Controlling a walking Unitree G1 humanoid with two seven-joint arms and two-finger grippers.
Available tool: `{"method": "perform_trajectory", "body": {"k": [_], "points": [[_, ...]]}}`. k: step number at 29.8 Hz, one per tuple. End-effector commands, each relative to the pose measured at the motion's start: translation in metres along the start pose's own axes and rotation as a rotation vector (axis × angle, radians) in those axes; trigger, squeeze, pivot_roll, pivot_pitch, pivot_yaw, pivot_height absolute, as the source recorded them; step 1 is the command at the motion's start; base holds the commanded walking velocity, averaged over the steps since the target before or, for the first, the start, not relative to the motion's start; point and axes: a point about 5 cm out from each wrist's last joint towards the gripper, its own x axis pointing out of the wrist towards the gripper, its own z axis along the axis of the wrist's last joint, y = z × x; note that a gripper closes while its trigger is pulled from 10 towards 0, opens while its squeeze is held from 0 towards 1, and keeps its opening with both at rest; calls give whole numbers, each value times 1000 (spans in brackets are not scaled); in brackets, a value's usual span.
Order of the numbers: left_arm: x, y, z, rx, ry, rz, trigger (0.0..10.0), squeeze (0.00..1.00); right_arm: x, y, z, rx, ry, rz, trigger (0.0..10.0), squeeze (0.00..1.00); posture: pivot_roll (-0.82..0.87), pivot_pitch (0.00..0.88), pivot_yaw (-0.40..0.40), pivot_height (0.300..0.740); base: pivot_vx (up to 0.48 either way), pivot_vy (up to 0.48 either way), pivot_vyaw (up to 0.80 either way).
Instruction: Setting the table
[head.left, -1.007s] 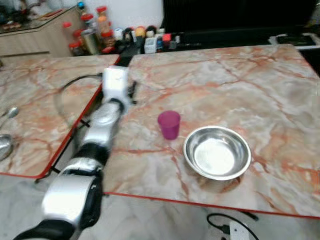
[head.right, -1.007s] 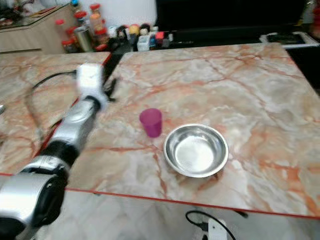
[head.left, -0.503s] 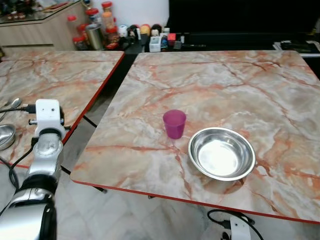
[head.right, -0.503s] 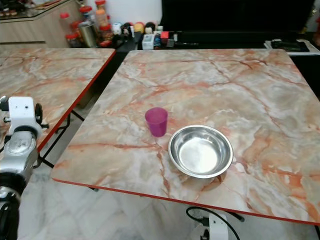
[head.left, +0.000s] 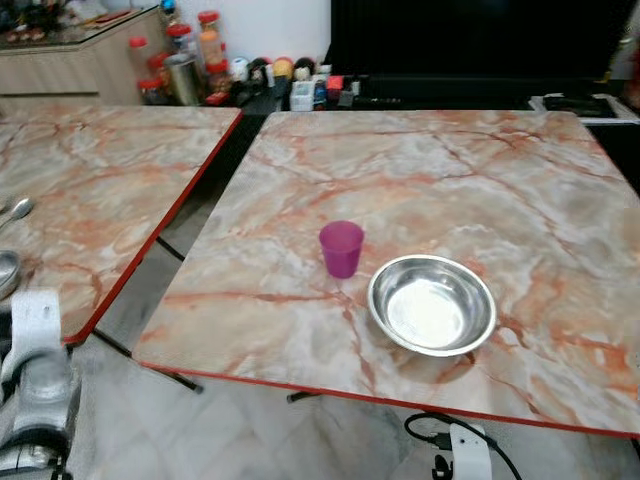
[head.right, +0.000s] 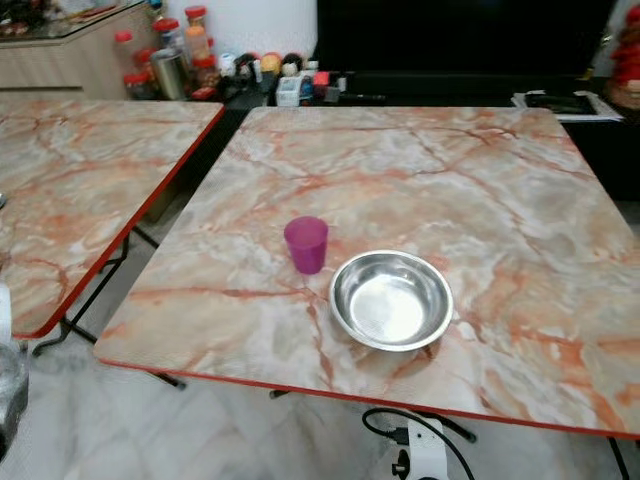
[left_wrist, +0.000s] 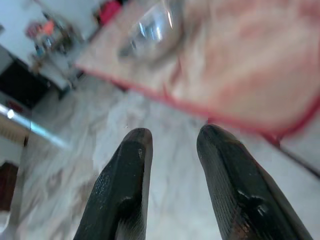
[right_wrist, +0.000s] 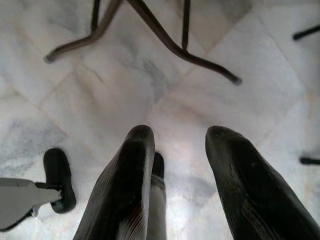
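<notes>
A purple cup (head.left: 341, 248) stands upright near the middle of the right marble table (head.left: 430, 170). Just to its right, a small gap away, sits an empty steel bowl (head.left: 432, 304). On the left table (head.left: 90, 190) lie a spoon (head.left: 15, 211) and the rim of another steel bowl (head.left: 5, 272); the blurred left wrist view also catches that bowl (left_wrist: 150, 27) beyond the table's red edge. My left arm (head.left: 35, 385) hangs low at the bottom left corner. The left gripper (left_wrist: 175, 134) is open and empty above the floor. Over the floor tiles, the right gripper (right_wrist: 181, 132) is also open and empty.
Bottles and jars (head.left: 195, 60) line the back beside a dark cabinet (head.left: 470, 45). A floor gap (head.left: 190, 235) separates the two tables. My right gripper with its cable (head.left: 455, 450) hangs over the floor in front of the right table. Table legs (right_wrist: 165, 40) stand near my right gripper.
My left arm has drawn back from over the tables and dropped to the bottom left corner. The cup and bowl have stayed put; the camera shifted a little.
</notes>
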Motion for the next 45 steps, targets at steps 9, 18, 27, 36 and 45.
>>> {"method": "perform_trajectory", "body": {"k": [9,18,27,36,45], "points": [[-53,-17,-100,25,400,-75,10000,0,0,3,-1,1,13,6,10000,0,2,0,78,740,0,0,0],[-78,-63,-102,-19,447,-369,10000,0,1,2,3,5,6,2,10000,0,11,0,68,740,0,0,0],[-100,-94,-101,58,423,-630,10000,0,2,2,6,14,2,-1,10000,0,9,0,60,740,0,0,0],[-113,-106,-103,61,441,-712,10000,0,2,-1,5,13,8,-11,10000,0,0,0,60,740,0,0,0],[-117,-107,-108,85,457,-715,10000,0,2,-2,9,6,-1,-5,10000,0,4,0,53,740,0,235,0]]}}
